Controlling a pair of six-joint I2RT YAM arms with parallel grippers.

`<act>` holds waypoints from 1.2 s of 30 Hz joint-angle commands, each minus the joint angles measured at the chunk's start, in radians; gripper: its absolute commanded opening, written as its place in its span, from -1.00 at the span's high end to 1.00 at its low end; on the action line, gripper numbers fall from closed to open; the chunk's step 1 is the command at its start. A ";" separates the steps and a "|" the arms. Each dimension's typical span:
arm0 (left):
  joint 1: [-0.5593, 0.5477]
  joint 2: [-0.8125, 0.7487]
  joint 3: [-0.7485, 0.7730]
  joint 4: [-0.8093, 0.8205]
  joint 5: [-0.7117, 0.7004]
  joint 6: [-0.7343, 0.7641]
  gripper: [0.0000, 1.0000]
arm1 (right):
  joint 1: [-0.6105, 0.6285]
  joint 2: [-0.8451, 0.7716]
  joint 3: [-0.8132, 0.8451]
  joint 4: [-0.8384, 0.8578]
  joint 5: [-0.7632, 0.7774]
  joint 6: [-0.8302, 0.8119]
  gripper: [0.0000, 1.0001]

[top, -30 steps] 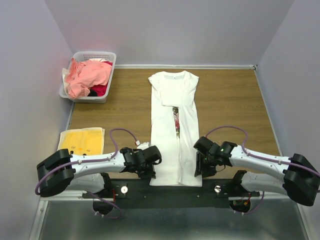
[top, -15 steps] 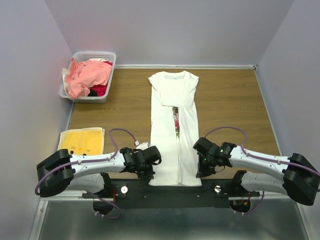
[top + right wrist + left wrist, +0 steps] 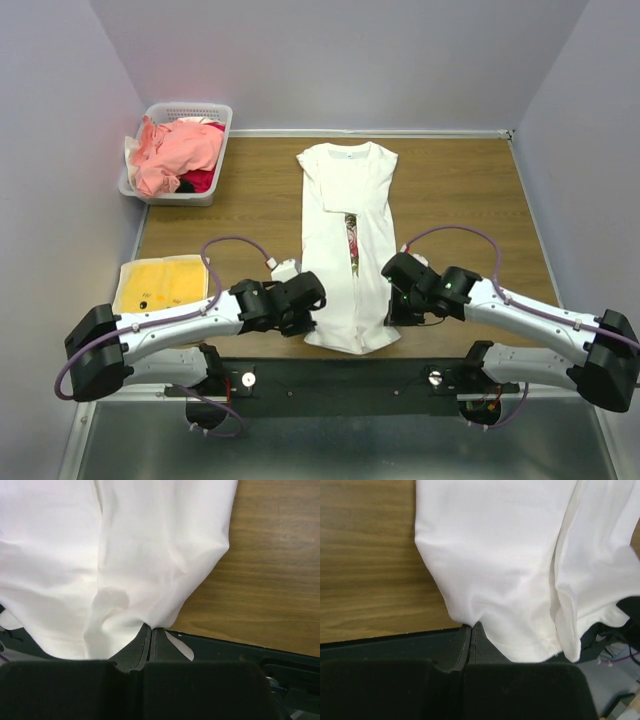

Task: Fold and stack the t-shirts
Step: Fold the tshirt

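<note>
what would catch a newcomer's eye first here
A long white t-shirt lies folded into a narrow strip down the middle of the table. The left gripper and right gripper each pinch a near hem corner, jaws shut. At far left, a white basket holds pink and red tees; a yellow cloth lies near left.

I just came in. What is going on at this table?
Two robot arms are folding a white t-shirt that lies lengthwise on the table, its sides already folded in. The left gripper and the right gripper are each shut on a corner of the near hem, which is lifted a little. Pink and red shirts wait in the basket at the far left. A yellow folded cloth lies at the near left.
</note>
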 commanded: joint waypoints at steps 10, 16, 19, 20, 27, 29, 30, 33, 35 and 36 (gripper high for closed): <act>0.265 0.187 0.265 -0.037 -0.185 0.277 1.00 | -0.039 0.175 0.236 -0.056 0.317 -0.088 0.99; 0.358 0.333 0.406 -0.013 -0.208 0.418 1.00 | -0.159 0.282 0.340 -0.034 0.356 -0.179 0.99; 0.400 0.399 0.463 0.000 -0.215 0.466 1.00 | -0.220 0.343 0.380 0.019 0.343 -0.237 0.99; 0.412 0.414 0.477 0.009 -0.216 0.490 1.00 | -0.232 0.378 0.392 0.040 0.339 -0.253 0.99; 0.501 0.570 0.589 0.057 -0.189 0.608 1.00 | -0.306 0.532 0.486 0.114 0.304 -0.320 0.99; 0.518 0.606 0.636 0.069 -0.179 0.634 1.00 | -0.315 0.575 0.510 0.126 0.296 -0.331 0.99; 0.524 0.644 0.653 0.071 -0.175 0.660 1.00 | -0.326 0.589 0.518 0.128 0.294 -0.335 0.99; 0.541 0.714 0.713 0.088 -0.150 0.699 1.00 | -0.345 0.633 0.546 0.132 0.287 -0.345 0.99; 0.549 0.745 0.756 0.088 -0.143 0.720 1.00 | -0.354 0.656 0.555 0.134 0.285 -0.351 0.99; 0.555 0.771 0.770 0.085 -0.143 0.727 1.00 | -0.364 0.661 0.567 0.134 0.285 -0.354 0.99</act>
